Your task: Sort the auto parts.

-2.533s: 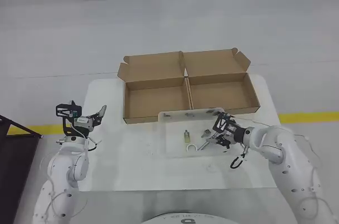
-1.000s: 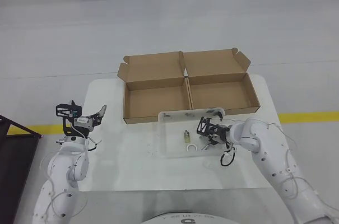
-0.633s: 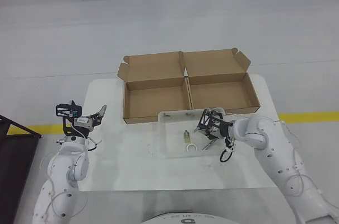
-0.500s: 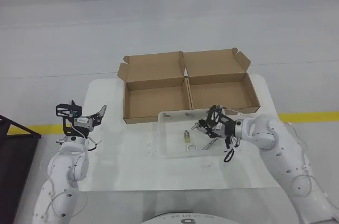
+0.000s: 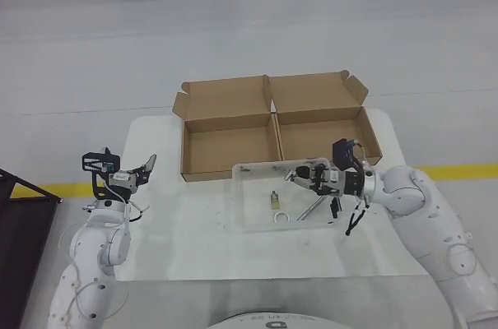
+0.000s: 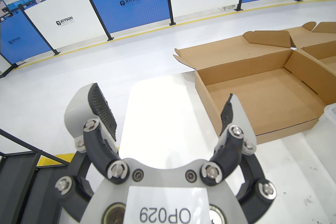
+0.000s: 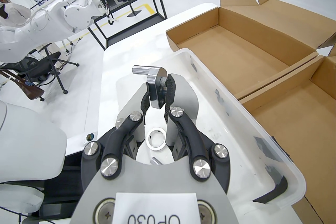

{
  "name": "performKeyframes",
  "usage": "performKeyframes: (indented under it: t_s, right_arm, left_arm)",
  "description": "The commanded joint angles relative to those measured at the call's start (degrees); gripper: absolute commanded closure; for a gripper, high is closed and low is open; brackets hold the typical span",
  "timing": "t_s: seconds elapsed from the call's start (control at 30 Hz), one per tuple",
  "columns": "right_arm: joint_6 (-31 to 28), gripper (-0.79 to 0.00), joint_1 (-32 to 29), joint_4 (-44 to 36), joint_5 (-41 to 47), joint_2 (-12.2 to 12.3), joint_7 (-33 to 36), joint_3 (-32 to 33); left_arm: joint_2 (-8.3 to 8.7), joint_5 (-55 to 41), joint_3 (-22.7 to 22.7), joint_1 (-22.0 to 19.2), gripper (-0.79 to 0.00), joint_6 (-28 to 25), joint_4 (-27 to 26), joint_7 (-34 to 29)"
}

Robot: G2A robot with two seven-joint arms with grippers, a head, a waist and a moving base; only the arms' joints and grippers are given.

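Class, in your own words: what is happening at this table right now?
The right gripper holds a silver L-shaped metal part with a pin above the clear plastic bin. A silver metal ring lies in the bin. Both open brown cardboard boxes are empty. The left gripper hangs open at the white table's other end.

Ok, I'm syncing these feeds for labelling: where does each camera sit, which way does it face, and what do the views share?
Top view: above the arms, looking down at the table, cardboard boxes and clear bin; both arms show.
Left wrist view: left wrist, facing across the table toward the boxes; open left gripper in front.
Right wrist view: right wrist, facing along the bin; right gripper shut on a metal part.
Shared: all three show the boxes.
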Motion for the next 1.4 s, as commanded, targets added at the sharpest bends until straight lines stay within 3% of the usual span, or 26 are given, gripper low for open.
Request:
performKeyframes:
  t_s: [0.0, 0.57, 0.77, 0.97, 1.17, 1.37]
  right_arm:
    - [0.0, 0.0, -0.5, -0.2, -1.1, 0.5, -1.7, 0.2]
    - [0.0, 0.0, -3.0, 1.0, -2.4, 4.3, -17.6, -0.5]
    - [2.4, 0.0, -5.5, 4.7, -12.9, 4.8, -30.7, 6.1]
    - [5.9, 0.0, -8.5, 9.3, -15.3, 4.8, -39.0, 11.0]
    - [12.4, 0.0, -8.6, 12.2, -13.2, 4.4, -37.8, 11.9]
    - [22.4, 0.0, -1.8, 17.3, -5.4, 3.6, -24.7, 9.2]
  left_arm:
    - [0.0, 0.0, 0.0, 0.0, -0.785, 0.0, 0.0, 0.0]
    - [0.0, 0.0, 0.0, 0.0, -0.785, 0.0, 0.0, 0.0]
    - [0.0, 0.0, 0.0, 0.0, -0.785, 0.0, 0.0, 0.0]
    - [0.0, 0.0, 0.0, 0.0, -0.785, 0.0, 0.0, 0.0]
    - [0.0, 0.0, 0.0, 0.0, -0.785, 0.0, 0.0, 0.0]
    - [0.0, 0.0, 0.0, 0.0, -0.785, 0.0, 0.0, 0.0]
